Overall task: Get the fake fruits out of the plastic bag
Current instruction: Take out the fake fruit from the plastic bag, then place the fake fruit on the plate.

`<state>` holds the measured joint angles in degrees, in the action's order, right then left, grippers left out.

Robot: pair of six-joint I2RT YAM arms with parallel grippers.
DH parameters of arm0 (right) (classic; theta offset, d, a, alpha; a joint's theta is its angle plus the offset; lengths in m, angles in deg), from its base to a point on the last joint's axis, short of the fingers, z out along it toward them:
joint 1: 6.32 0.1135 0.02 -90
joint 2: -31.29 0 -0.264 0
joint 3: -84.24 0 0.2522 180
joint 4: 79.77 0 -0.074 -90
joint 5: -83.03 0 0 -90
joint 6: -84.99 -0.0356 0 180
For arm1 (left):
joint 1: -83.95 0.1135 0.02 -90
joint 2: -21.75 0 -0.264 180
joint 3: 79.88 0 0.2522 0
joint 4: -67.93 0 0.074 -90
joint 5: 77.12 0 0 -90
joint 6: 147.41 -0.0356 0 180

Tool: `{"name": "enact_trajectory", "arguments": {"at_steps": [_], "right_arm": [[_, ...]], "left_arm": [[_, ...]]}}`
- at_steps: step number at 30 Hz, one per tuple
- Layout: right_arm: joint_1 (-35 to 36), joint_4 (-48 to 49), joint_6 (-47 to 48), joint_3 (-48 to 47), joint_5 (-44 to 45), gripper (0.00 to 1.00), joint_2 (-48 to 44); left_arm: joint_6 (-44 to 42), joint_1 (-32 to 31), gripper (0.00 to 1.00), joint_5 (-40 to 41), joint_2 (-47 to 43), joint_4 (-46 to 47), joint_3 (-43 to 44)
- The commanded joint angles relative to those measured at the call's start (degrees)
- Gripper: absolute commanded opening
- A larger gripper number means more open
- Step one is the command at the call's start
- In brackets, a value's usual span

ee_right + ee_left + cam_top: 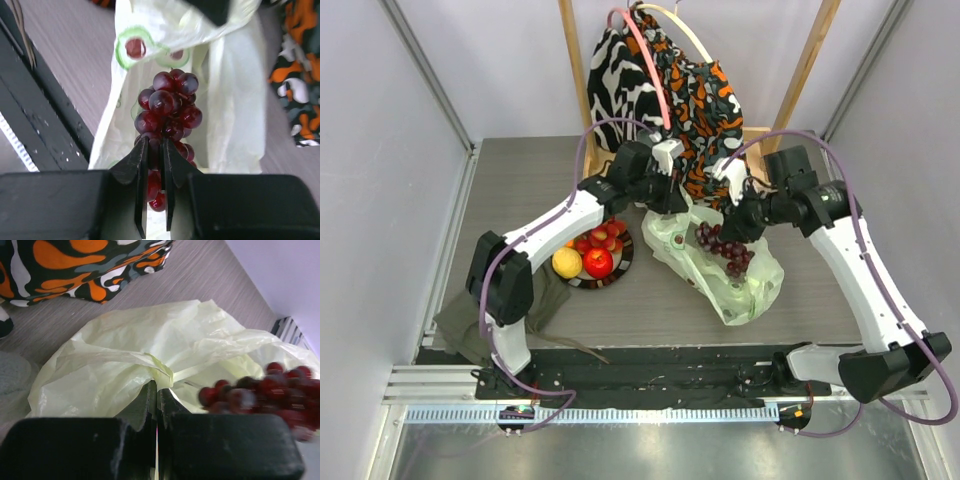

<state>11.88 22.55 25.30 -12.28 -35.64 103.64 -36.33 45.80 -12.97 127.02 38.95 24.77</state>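
The pale-green plastic bag (740,285) lies right of centre on the table. My left gripper (157,387) is shut on a fold of the bag (150,340) at its upper left edge and holds it up. My right gripper (155,150) is shut on the dark purple grape bunch (170,105), which hangs over the bag's mouth (725,250). The grapes also show blurred in the left wrist view (260,392). A yellow lemon-like fruit (567,262), a red apple (598,262) and small red-and-yellow fruits (603,238) lie on the round dark-rimmed plate (620,275).
Black-white-orange patterned garments (670,80) hang on a wooden rack at the back, just behind both grippers. An olive-grey cloth (460,325) lies at the front left beside the left arm's base. A black rail (650,365) runs along the near edge.
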Motion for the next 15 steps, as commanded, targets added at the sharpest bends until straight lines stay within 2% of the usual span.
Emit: {"name": "enact_trajectory", "arguments": {"at_steps": [1, 2, 3, 4, 7, 12, 15], "right_arm": [[-0.44, 1.61, -4.73, -9.25, 1.4, 0.07, -2.57], [-0.53, 1.78, -4.82, -10.04, 2.46, 0.07, -2.75], [-0.7, 2.3, -6.99, -11.36, 3.78, 0.05, -2.84], [-0.97, 3.09, -8.41, -12.5, 4.05, 0.04, -2.49], [-1.32, 4.41, -13.93, -19.0, 1.34, 0.04, -0.03], [-1.32, 8.2, -21.07, -28.5, -4.64, 0.04, 4.63], [-0.8, 8.64, -23.0, -32.72, -8.86, 0.05, 8.31]], "left_arm": [[0.8, 0.36, 0.04, 1.94, 0.81, 1.78, 0.6], [0.8, 0.36, 0.11, 1.94, 0.9, 1.08, 1.3], [0.46, 0.36, 0.23, 1.85, 0.81, 0.64, 1.74], [0.28, 0.45, 0.48, 1.68, 0.64, 0.37, 2.09], [-0.6, 0.8, 0.77, 1.94, -1.03, -2.26, 4.46], [-2.97, 4.91, 0.93, 0.8, -8.93, -7.62, 7.63], [-7.09, 8.25, 0.95, 0.62, -15.08, -11.92, 7.37]]}}
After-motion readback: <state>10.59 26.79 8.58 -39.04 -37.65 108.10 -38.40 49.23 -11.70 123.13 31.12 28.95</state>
